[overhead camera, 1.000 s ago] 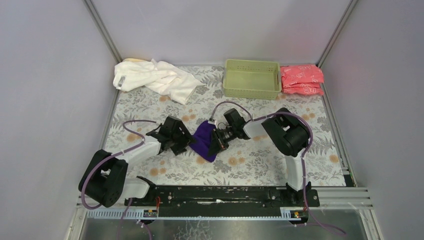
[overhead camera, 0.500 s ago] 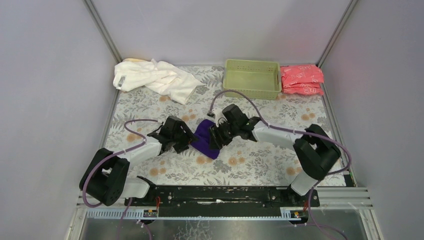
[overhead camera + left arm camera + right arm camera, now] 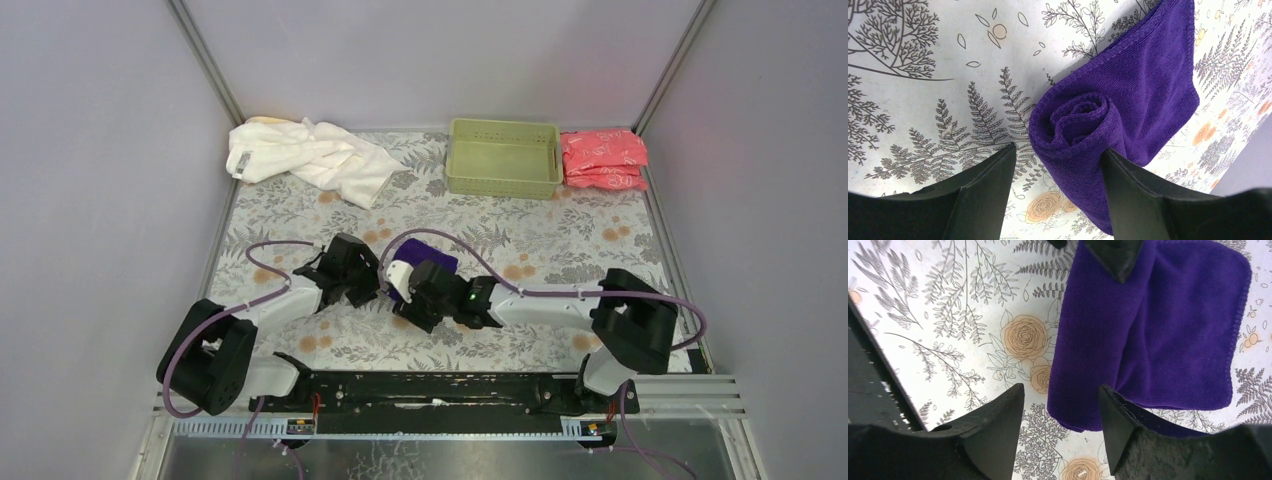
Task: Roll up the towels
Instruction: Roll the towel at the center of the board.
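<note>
Floral counter (image 3: 560, 330): purple towel (image 3: 1148, 85), part-rolled; right tool (image 3: 1062, 389) swung from its right to near side, now open, empty; left tool (image 3: 1058, 150) open astride roll, unchanged.

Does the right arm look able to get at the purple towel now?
Probably yes: the right tool is open above one end of the purple towel, nothing between; the left tool sits at the other end.

Top view: purple towel (image 3: 440, 255) mostly hidden under right arm (image 3: 540, 305); yellow towel (image 3: 262, 121) only sliver behind white towel (image 3: 310, 155).
</note>
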Motion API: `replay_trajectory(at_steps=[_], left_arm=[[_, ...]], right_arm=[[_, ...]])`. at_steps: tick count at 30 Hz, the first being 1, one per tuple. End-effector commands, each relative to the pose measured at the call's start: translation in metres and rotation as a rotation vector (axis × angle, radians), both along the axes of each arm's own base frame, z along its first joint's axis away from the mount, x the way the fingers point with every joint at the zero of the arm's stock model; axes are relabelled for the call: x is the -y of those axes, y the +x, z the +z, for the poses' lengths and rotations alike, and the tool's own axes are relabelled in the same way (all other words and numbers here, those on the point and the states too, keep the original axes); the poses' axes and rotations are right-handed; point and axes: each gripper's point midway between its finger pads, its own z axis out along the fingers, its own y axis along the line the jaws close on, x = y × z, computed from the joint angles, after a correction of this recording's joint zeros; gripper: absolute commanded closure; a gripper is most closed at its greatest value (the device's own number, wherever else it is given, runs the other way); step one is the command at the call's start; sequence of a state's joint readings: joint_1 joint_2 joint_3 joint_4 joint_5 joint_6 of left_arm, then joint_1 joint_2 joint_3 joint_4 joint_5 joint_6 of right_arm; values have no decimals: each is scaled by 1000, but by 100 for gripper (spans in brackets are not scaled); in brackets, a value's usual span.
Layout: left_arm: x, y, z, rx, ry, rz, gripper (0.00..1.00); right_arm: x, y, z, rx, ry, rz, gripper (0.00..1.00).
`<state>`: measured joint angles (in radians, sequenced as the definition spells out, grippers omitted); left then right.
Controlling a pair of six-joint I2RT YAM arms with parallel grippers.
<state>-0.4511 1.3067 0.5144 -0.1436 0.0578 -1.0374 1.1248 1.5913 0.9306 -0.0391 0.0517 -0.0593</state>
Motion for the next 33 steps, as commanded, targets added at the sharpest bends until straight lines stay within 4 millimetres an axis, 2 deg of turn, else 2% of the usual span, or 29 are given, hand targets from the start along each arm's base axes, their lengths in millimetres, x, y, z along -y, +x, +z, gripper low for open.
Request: replay_trajectory(at_steps=[1, 2, 9, 12, 16, 18, 21, 26, 33], left_arm=[[-27, -30, -34, -117, 127, 22, 37], [-27, -29, -33, -114, 125, 22, 37], [-26, -30, -33, -115, 121, 18, 37], [-24, -28, -31, -106, 110, 15, 37], [-22, -25, -19, -74, 93, 15, 34], [-24, -25, -12, -56, 90, 23, 31], [-29, -23, 1, -22, 96, 46, 27], [-38, -23, 19, 21, 101, 78, 23], [-29, -21, 35, 65, 30, 71, 21]], right_arm=[[-3, 14, -13, 145, -75, 2, 37], [-2, 15, -24, 143, -109, 6, 37], [-3, 13, -52, 125, -188, 61, 38], [-1, 9, -66, 79, -229, 79, 46], [-2, -8, -78, -92, -229, 124, 62], [-1, -10, -77, -198, -186, 116, 72], [-2, -14, -67, -361, -107, 117, 79], [-7, -19, -50, -612, 13, 127, 80], [-14, -19, -29, -972, 238, 115, 83]])
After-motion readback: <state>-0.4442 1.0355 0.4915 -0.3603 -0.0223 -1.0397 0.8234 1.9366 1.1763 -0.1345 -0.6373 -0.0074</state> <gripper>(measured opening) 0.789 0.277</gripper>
